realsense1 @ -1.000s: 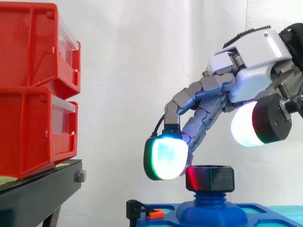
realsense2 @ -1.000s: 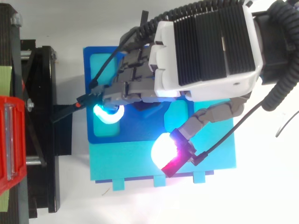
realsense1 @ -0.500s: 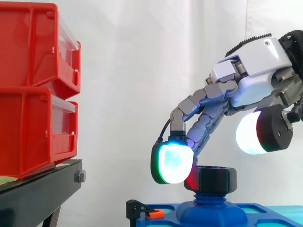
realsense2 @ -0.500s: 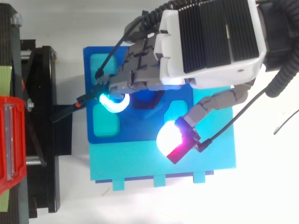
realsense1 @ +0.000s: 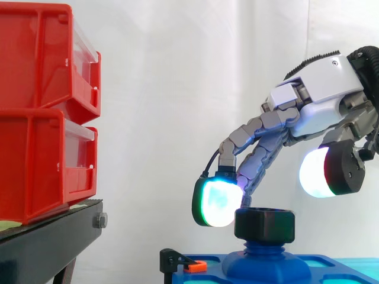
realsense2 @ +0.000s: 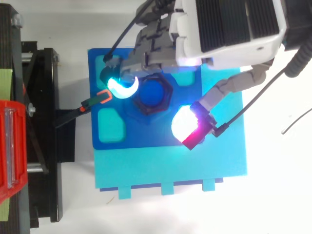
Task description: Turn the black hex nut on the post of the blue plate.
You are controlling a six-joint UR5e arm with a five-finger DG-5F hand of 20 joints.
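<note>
Robot hand hangs released beside the black hex nut (six-sided, capping blue post).

1. Nut: top mostly clear. Hand hangs above it to the right, with one pad just beside its left flank.
2. Plate, left edge: a black clamp with an orange tip reaches in, near that pad.
3. Further left, bins on the stand wall that side. There is open air between them and the nut.
4. Plate's lower part in the top view is bare.
</note>
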